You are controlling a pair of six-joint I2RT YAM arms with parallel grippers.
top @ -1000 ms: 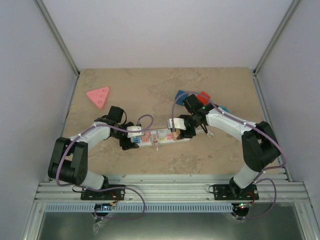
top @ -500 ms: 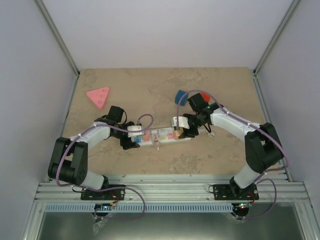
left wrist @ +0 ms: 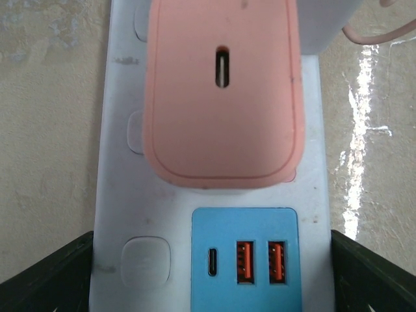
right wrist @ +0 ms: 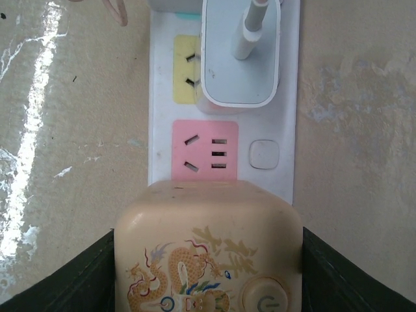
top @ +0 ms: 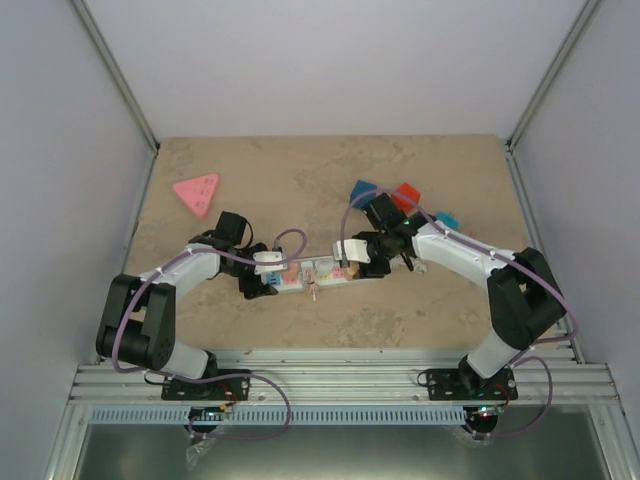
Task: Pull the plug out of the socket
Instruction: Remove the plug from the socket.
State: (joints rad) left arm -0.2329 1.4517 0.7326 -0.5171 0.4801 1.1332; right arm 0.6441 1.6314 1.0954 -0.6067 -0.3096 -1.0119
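Between pale walls (top: 320,60), beige marbled tabletop (top: 300,170), socket (top: 325,271), plug (right wrist: 208,253)

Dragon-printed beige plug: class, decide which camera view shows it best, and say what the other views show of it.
Right wrist view: the beige plug fills the foreground on the socket, dragon print and button clear. Top external shows it only as a tan speck; left wrist misses it.

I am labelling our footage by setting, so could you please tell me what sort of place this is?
Probably a robot test booth in a lab: plain white panel walls enclose a stone-patterned table, two arms are bolted to an aluminium rail, and a power strip lies near toy blocks.
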